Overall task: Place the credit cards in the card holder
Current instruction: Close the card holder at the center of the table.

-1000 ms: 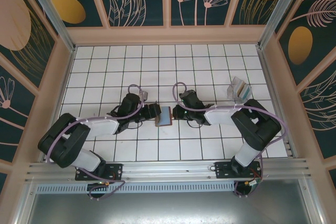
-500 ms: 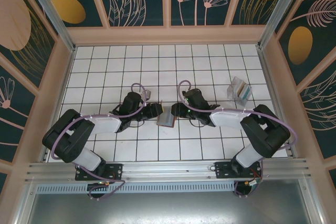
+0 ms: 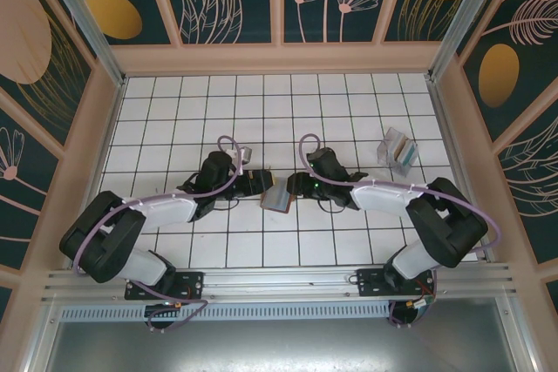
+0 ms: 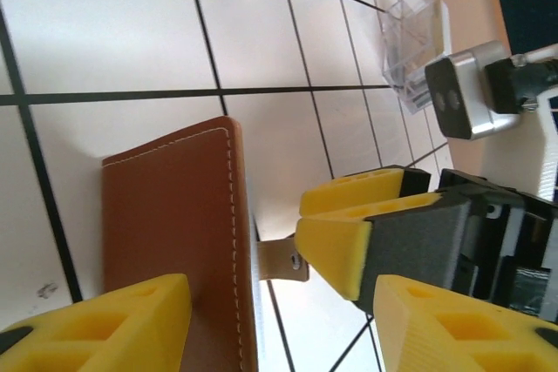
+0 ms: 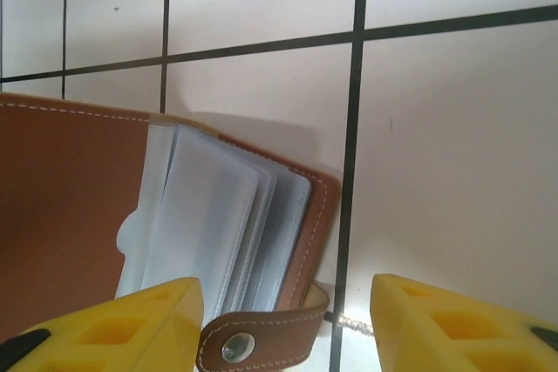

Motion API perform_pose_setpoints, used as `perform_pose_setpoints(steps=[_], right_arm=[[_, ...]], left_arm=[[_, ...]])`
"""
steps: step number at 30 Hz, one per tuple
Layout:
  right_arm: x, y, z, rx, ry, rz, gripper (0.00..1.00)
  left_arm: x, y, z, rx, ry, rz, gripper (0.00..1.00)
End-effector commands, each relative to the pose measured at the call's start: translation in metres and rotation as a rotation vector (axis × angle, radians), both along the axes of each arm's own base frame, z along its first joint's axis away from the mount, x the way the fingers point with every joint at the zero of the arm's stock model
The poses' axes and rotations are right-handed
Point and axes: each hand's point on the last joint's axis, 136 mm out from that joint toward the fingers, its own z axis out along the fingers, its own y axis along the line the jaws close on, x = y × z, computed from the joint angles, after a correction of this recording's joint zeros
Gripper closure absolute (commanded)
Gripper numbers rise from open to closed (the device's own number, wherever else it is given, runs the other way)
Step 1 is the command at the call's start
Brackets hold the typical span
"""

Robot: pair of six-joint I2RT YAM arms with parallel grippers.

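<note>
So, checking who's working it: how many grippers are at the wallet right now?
2: the left gripper at the left side of the card holder, and the right gripper at its right side by the snap tab. Both are open.

Both arms look the same: left arm [image 3: 161, 211] and right arm [image 3: 384, 195] have chunky black joints with white link covers, and a lilac cable [image 3: 228, 140] loops along each. Black base plates [image 3: 170, 285]. Fingertips [image 4: 96, 320] are bright yellow blocks with moulded pockets, on dark grey mounts. Right one's got a tiny green light [image 3: 302, 187].
</note>
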Motion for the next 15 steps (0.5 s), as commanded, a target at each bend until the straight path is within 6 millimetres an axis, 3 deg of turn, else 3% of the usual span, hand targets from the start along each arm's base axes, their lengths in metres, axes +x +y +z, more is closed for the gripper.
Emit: perform_pose_setpoints(steps=[1, 7, 12, 15], right_arm=[[-0.002, 0.008, 0.015, -0.034, 0.005, -0.024, 0.46], [0.0, 0.019, 0.007, -0.045, 0.027, -0.044, 0.54], [-0.002, 0.012, 0.005, -0.065, 0.03, -0.067, 0.72], [-0.004, 0.004, 0.0, -0.092, 0.034, -0.083, 0.75]], left_arm=[[-0.007, -0.007, 0.005, -0.024, -0.037, -0.057, 0.43], [-0.008, -0.015, 0.0, -0.027, -0.022, -0.086, 0.52], [-0.008, -0.014, -0.005, -0.015, -0.017, -0.085, 0.58], [-0.009, -0.014, -0.011, -0.007, -0.006, -0.092, 0.64]])
